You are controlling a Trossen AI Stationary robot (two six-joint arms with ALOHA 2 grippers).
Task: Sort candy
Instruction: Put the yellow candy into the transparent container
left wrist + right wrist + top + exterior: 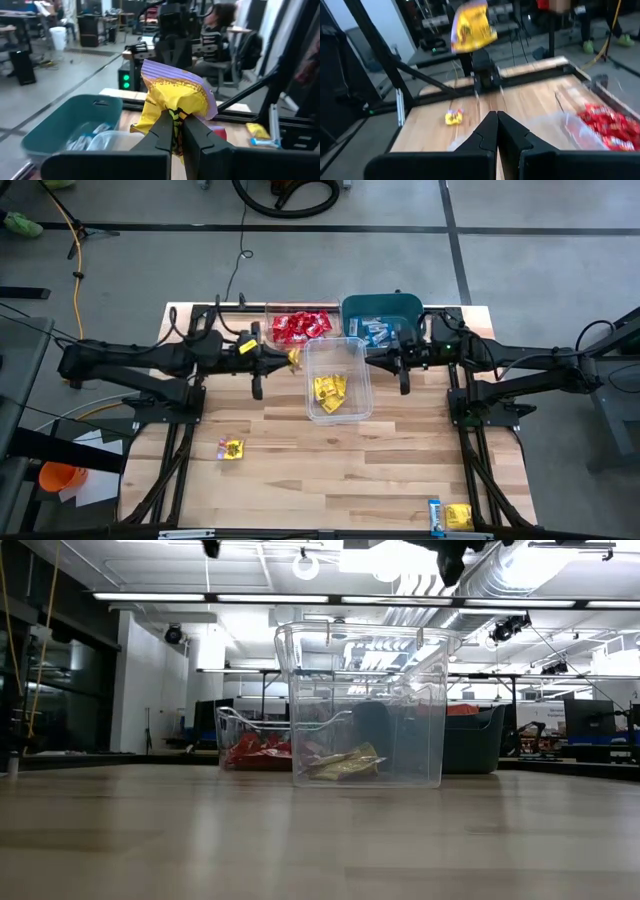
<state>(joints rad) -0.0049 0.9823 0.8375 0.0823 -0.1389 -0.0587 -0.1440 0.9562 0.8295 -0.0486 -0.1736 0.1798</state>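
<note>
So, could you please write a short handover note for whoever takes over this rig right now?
Left end effector: shut on a yellow wrapped candy packet, raised beside the clear plastic tub of yellow candies.
Right end effector: shut, empty, waiting on that tub's other side.
Done: red candies in the clear rear tub, light blue ones in the teal bin, several yellow ones in the front tub.
Left: drop the held packet; then the loose yellow packet on the wooden table, and the yellow and light blue packets near its front edge.
</note>
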